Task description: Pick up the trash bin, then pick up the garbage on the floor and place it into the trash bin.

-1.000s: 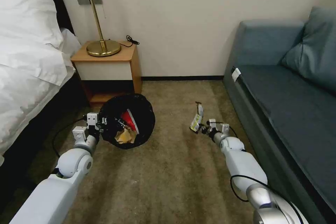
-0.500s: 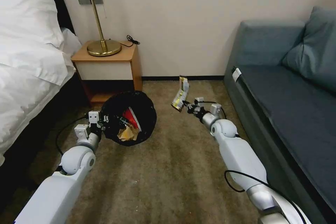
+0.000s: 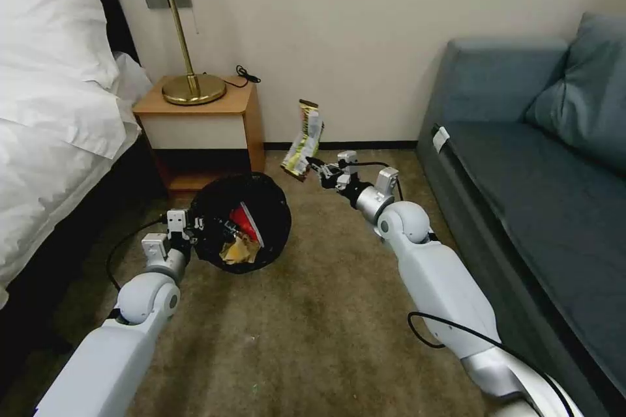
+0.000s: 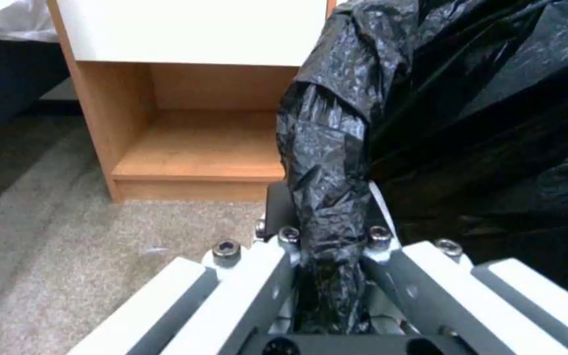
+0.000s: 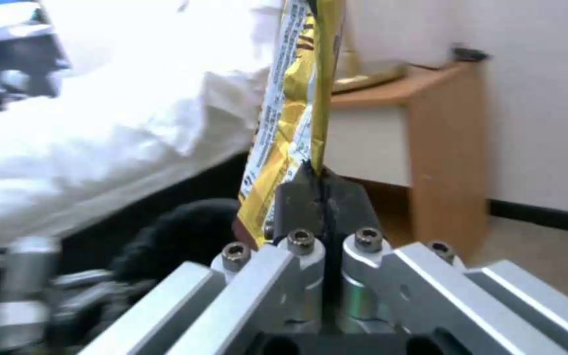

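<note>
Yellow-green foil snack wrapper [image 3: 303, 141] now higher, nearer the black-lined round trash bin [image 3: 242, 221], pinched in the right gripper [image 3: 317, 166]; left gripper [image 3: 207, 227] clamped on the bin's rim, red-and-white paper carton [image 3: 246, 222] and brown paper scrap [image 3: 237, 251] inside.

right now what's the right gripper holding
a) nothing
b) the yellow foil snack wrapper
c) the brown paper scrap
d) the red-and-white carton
b: the right gripper is shut on the yellow foil snack wrapper, held in the air near the trash bin, with the carton and brown scrap already inside the bin.
</note>
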Controlling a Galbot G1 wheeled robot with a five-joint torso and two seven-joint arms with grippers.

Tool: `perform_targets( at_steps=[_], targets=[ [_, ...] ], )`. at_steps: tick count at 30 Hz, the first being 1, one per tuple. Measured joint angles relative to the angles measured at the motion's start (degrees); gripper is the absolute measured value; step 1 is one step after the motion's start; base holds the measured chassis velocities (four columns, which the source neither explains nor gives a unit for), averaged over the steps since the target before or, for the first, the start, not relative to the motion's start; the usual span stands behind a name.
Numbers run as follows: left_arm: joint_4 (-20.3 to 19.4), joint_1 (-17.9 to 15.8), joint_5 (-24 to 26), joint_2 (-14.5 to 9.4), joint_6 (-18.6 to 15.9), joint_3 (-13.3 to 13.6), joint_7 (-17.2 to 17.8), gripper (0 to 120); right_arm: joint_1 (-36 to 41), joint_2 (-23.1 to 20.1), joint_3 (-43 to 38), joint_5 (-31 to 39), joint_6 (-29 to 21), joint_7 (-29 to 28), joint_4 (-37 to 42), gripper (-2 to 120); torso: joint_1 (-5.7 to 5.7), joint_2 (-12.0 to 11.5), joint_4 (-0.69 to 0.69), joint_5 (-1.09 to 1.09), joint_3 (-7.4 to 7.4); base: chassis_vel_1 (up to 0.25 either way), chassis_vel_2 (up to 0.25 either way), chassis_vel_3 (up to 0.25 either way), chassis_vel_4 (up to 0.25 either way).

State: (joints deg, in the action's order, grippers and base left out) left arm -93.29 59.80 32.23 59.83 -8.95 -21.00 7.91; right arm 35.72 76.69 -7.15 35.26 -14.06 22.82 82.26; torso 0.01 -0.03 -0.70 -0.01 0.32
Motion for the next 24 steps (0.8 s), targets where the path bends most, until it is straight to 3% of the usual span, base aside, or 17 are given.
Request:
perform_targets(
  at_steps=[3, 10, 20, 24],
  targets=[
    [0.2, -0.2, 0.0, 0.4, 0.0, -0.4, 0.1, 1, 1.5, -0.9, 3.0, 2.8, -1.7, 0.6, 5.5, 0, 0.00, 0.0, -0.01, 0.00, 0.00, 0.000, 0.000, 0.000, 0.000],
    [0.2, 0.2, -0.3, 1.4, 0.1, -0.8, 0.4, 1, 2.8, -0.2, 8.0, 3.4, -2.4, 0.2, 8.0, 0, 0.00, 0.0, 0.01, 0.00, 0.00, 0.000, 0.000, 0.000, 0.000],
    [0.2, 0.3, -0.5, 1.9, 0.1, -1.3, 0.8, 1, 3.7, 2.4, 12.3, -2.1, 2.3, 0.6, -0.7, 0, 0.00, 0.0, 0.00, 0.00, 0.00, 0.000, 0.000, 0.000, 0.000],
    [0.4, 0.3, -0.3, 1.7, 0.2, -1.6, 0.8, 1, 3.4, 3.1, 13.1, -2.6, 3.5, 1.2, -2.3, 15, 0.00, 0.0, 0.00, 0.00, 0.00, 0.000, 0.000, 0.000, 0.000]
  ],
)
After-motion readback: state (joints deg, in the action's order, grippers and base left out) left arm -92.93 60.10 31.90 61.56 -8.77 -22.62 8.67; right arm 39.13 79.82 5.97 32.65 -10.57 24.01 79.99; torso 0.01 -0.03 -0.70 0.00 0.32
